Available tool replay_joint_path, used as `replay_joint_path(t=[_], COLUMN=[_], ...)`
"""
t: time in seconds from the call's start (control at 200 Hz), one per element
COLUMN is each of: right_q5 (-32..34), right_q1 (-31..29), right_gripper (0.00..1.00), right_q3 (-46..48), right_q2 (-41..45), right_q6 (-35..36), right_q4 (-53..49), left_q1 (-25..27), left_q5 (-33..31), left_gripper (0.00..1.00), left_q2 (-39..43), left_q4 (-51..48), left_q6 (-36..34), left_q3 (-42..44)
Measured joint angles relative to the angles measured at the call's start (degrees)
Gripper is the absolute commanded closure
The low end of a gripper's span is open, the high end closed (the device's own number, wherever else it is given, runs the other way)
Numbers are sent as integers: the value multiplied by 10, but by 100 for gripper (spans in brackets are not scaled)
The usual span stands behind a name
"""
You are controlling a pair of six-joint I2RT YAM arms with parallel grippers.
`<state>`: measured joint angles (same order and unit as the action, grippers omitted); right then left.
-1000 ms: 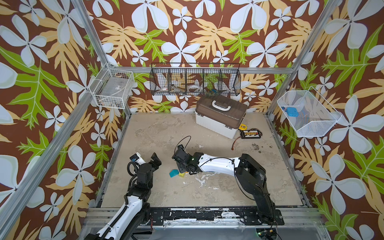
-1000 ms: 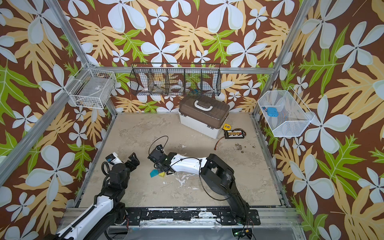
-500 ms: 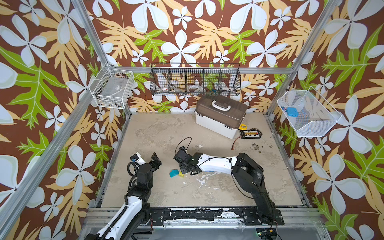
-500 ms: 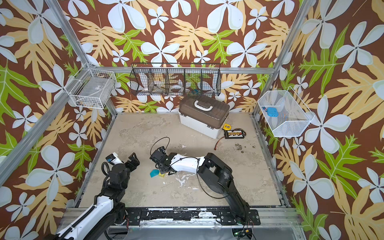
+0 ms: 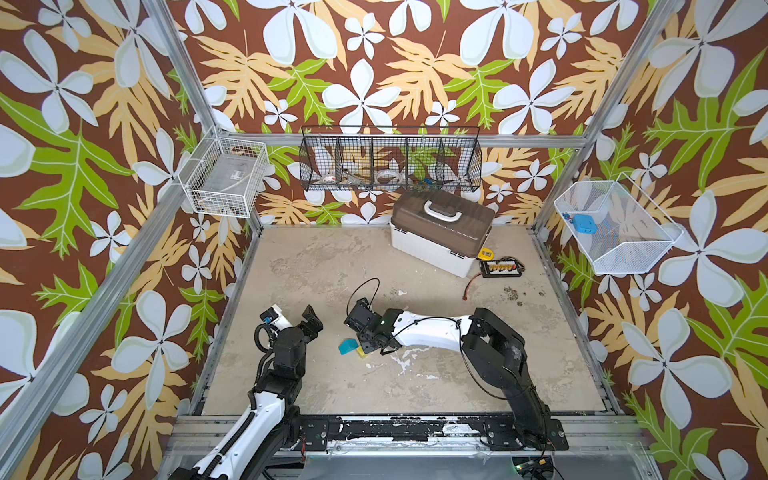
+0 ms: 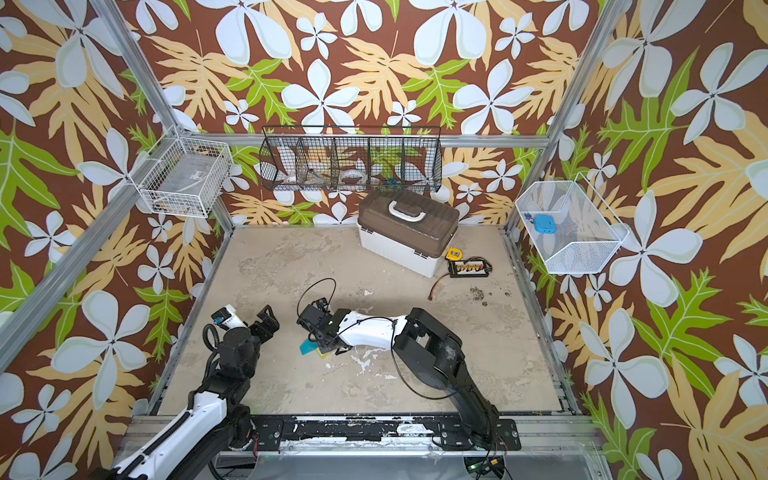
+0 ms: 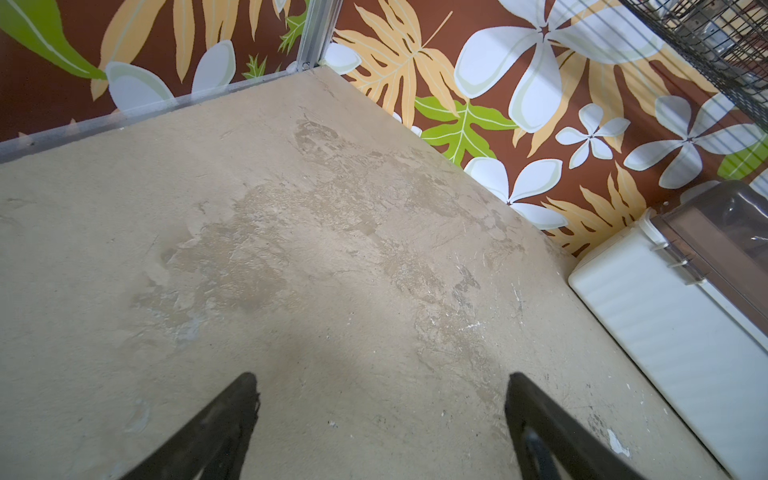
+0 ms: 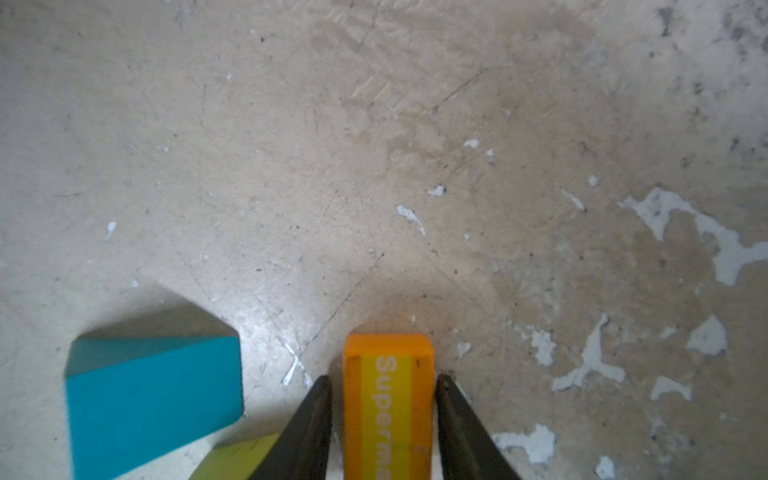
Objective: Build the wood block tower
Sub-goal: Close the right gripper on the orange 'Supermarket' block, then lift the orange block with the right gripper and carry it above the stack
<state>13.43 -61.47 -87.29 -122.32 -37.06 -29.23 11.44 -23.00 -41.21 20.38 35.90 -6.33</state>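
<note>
My right gripper (image 8: 382, 378) reaches across the middle and is low over the floor. Its jaws are shut on an orange block (image 8: 388, 407) with a yellow stripe and white lettering, one black finger (image 8: 316, 415) on each long side. A teal roof-shaped block (image 8: 153, 395) lies on the floor just beside it, also visible in both top views (image 5: 348, 345) (image 6: 308, 347). A yellow block (image 8: 237, 461) lies under the near finger, its corner showing in a top view (image 5: 364, 355). My left gripper (image 7: 380, 376) (image 5: 313, 322) hangs open over bare floor, left of the blocks. No tower is in view.
A white case with a brown lid (image 5: 440, 232) stands at the back right, with a yellow tape measure (image 5: 486, 252) and a black connector board (image 5: 500, 268) beside it. Wire baskets hang on the walls: white (image 5: 224, 183), black (image 5: 390, 160), white (image 5: 615, 228).
The right gripper's jaws have narrowed onto the orange block and its arm has shifted slightly left. The left arm has stayed where it was.
</note>
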Motion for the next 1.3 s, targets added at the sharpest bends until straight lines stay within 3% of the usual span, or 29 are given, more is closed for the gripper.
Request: replay_joint_path(t=[0.21,0.575,0.831,0.991,1.301], right_q5=[1,-9,-2,19,63], right_q1=[-5,-6,-6,-7,1], right_gripper=[58,74,84,100,100], right_q3=[10,13,19,32,152], right_q2=[7,12,95,198,402], right_q6=[0,18,51,107,329], right_q4=[-4,-3,-29,-37,49], left_q1=[0,0,0,0,0], left_q5=[3,6,7,9,17], left_gripper=[6,6,6,6,6], left_q2=[1,1,2,7,21], left_q4=[0,0,1,3,15], left_q6=[0,0,0,0,-3], left_q3=[1,1,4,6,13])
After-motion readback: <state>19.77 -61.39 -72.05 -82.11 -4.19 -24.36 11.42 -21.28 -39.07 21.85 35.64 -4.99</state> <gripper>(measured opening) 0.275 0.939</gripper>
